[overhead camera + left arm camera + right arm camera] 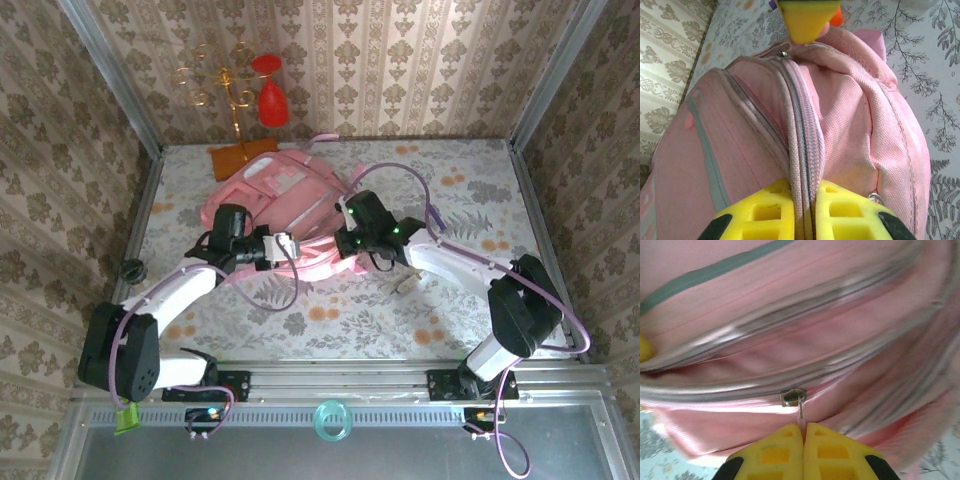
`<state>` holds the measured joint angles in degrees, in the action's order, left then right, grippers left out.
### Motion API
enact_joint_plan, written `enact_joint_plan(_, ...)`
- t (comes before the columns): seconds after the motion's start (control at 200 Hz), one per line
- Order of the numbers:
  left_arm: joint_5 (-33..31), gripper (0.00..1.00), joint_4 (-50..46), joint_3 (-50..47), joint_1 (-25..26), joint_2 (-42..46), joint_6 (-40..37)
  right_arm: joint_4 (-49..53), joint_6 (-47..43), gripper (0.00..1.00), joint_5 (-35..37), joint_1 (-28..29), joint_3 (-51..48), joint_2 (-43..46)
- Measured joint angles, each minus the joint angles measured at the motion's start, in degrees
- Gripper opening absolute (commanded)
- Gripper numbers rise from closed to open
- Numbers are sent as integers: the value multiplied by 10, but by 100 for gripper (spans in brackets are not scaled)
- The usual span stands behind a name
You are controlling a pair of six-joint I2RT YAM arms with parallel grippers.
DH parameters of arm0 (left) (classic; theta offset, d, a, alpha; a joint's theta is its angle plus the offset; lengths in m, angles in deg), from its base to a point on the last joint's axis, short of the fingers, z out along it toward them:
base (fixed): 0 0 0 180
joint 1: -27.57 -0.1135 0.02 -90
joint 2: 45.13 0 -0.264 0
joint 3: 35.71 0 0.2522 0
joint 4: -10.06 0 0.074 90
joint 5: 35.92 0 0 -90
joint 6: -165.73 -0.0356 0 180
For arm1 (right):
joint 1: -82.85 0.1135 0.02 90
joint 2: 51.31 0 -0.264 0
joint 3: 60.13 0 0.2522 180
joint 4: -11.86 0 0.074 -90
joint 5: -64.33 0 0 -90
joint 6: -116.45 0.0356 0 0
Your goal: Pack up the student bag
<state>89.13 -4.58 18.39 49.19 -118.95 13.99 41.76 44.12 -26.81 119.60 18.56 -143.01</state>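
Observation:
The student bag (285, 190), a big soft pink backpack, lies in the middle of the table. My left gripper (286, 246) is at the bag's near edge. In the left wrist view its yellow fingers (808, 189) are shut on the raised zipper seam (802, 135) of the bag (850, 115). My right gripper (348, 244) meets the bag from the right. Up close, that gripper (804, 428) is shut on the pink pull tab hanging from the metal zipper slider (792, 397). The same slider (783, 51) sits just above the yellow right fingertips (807, 20).
A gold stand (238, 95) with a red ornament (272, 100) stands at the back, on a brown base (240, 158) touching the bag's far end. A small black object (132, 268) lies at the left wall, a small pale item (405, 283) under the right arm, a teal ring (332, 420) on the front rail.

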Motion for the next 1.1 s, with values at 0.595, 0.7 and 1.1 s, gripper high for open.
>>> enact_joint_plan(0.595,-6,73,39,-36,11,75,122,-56,5,0,-66,10,-21,13)
enact_joint_plan(0.7,-28,67,44,-19,70,67,152,-61,6,0,-83,24,-29,24)
enact_joint_plan(1.1,-108,50,8,31,114,-14,167,-97,21,0,-128,29,-47,37)
